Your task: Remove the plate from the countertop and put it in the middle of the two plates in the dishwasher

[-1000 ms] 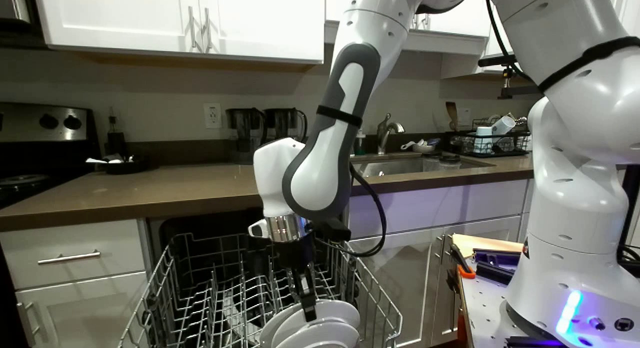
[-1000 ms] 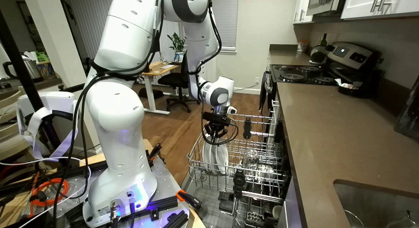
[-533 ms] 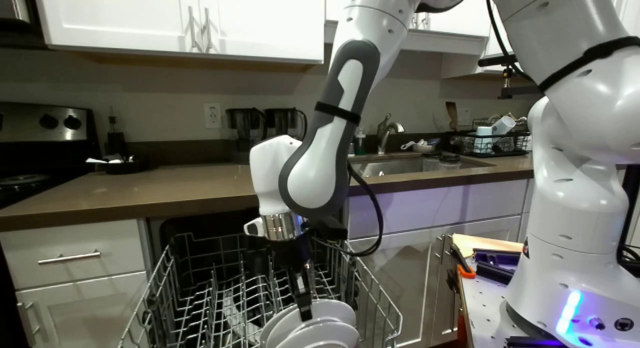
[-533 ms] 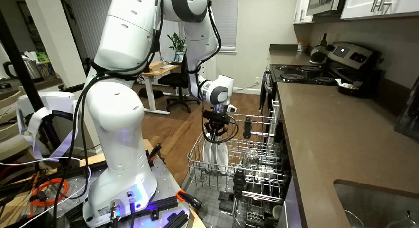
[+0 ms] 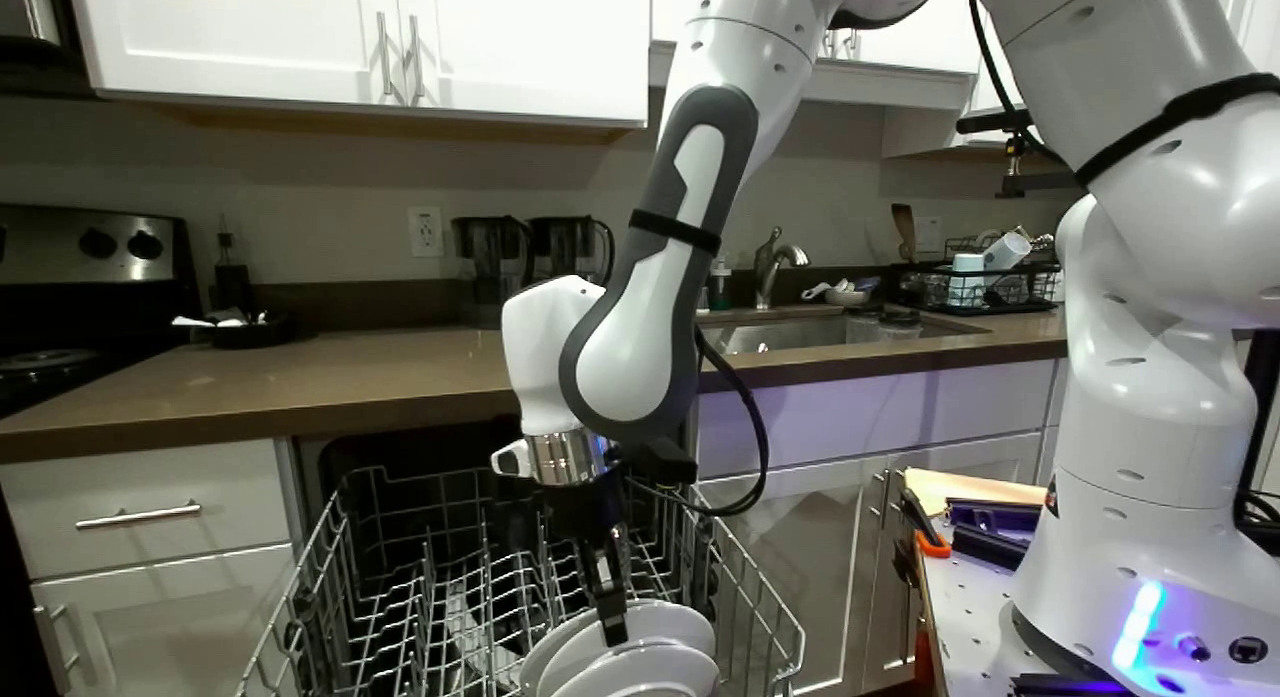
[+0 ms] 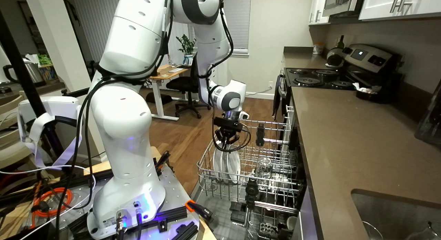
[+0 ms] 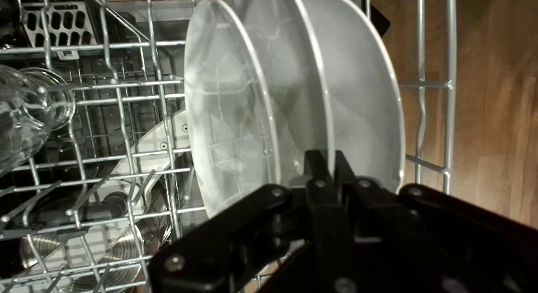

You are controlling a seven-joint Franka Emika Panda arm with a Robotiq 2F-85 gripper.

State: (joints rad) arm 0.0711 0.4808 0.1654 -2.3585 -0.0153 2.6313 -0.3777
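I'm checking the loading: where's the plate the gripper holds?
In the wrist view, just right of centre, the held plate is between the left plate and the right plate, its rim in the gripper.

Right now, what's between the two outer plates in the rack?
A third plate, its rim pinched by the gripper; the wrist view shows it standing between the outer plates.

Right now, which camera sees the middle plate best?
The wrist view: the middle plate looks biggest, fingers on its rim. In an exterior view, a neighbouring plate covers its lower part; in an exterior view, it's nearly edge-on beneath the robot wrist.
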